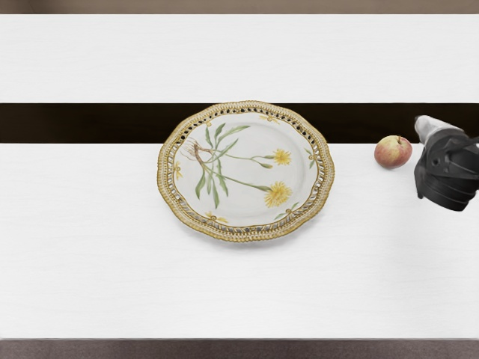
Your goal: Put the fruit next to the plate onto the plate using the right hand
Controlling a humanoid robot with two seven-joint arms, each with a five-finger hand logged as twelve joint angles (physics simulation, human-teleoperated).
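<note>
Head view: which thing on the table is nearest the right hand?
The apple, small and reddish, just beside the right hand. The large flowered plate lies farther off, near the table's middle.

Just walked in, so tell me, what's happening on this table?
A robot's right hand reaches in from the right edge, close beside an apple lying on the white table. Whether it touches the apple can't be told. The apple is not yet on the flowered plate to its left.
</note>
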